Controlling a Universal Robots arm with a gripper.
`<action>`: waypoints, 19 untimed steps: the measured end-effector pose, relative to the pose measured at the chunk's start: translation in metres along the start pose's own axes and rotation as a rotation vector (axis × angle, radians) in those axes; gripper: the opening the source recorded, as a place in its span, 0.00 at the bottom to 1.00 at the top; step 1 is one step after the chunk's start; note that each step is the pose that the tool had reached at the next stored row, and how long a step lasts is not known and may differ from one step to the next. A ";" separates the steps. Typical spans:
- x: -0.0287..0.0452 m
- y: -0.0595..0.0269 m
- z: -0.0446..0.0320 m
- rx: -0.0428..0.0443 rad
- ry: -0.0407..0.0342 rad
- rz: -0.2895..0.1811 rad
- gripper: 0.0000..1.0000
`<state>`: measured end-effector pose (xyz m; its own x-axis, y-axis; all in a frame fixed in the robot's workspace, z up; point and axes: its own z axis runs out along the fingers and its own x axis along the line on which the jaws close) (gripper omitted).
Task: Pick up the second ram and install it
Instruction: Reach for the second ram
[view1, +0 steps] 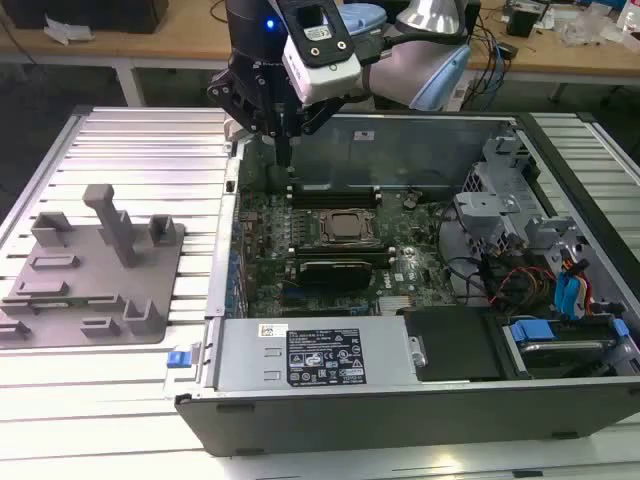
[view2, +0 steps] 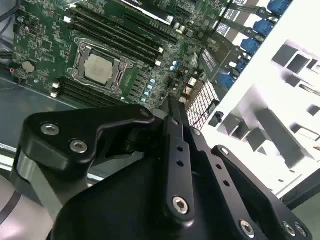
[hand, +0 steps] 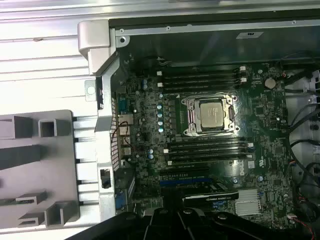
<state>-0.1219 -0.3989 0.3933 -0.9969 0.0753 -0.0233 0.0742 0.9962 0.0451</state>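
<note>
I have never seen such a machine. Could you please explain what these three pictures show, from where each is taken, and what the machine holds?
This is a pale robot arm with a black gripper, hanging over an open grey computer case. The exterior view looks at the whole scene from outside. Both wrist views come from cameras riding on the arm; they look at the green motherboard with its square silver processor socket. Beside the case, on the ribbed metal table, lies a grey plate carrying grey plastic blocks. The gripper holds nothing.
</note>
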 end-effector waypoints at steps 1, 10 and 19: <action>0.0000 0.0000 0.0000 0.0000 0.0000 0.000 0.08; 0.0000 0.0000 0.0000 0.0000 0.0000 0.000 0.08; 0.0154 -0.0004 -0.0004 0.0001 -0.0001 0.000 0.08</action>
<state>-0.1373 -0.3981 0.3933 -0.9969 0.0752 -0.0234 0.0741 0.9962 0.0450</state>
